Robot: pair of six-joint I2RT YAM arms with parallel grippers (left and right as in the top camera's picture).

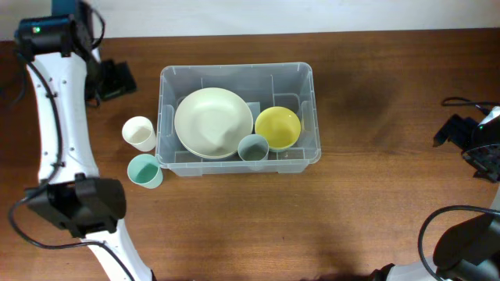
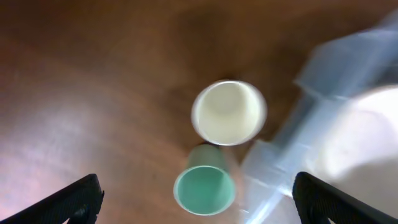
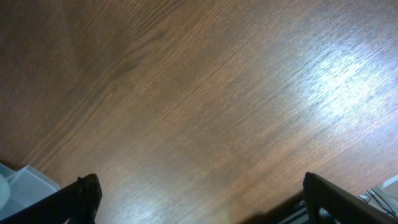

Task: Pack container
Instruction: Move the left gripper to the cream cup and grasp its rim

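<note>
The clear container (image 1: 238, 74) stands mid-table and holds a large cream bowl (image 1: 212, 122), a yellow bowl (image 1: 277, 127) and a grey-blue cup (image 1: 253, 147). A cream cup (image 1: 139, 133) and a teal cup (image 1: 144, 170) stand upright just outside its left wall. My left gripper (image 1: 116, 78) is open and empty, above the table behind the two cups. The left wrist view is blurred; it shows the cream cup (image 2: 229, 112), the teal cup (image 2: 205, 186) and the container's corner (image 2: 323, 93) below the open fingers (image 2: 199, 205). My right gripper (image 1: 462, 139) is open and empty at the far right.
The right wrist view shows bare wood under the open fingers (image 3: 208, 202), with a corner of the container (image 3: 22, 180) at the lower left. Cables (image 1: 469, 101) lie at the table's right edge. The left arm's white links (image 1: 58, 117) run along the left side.
</note>
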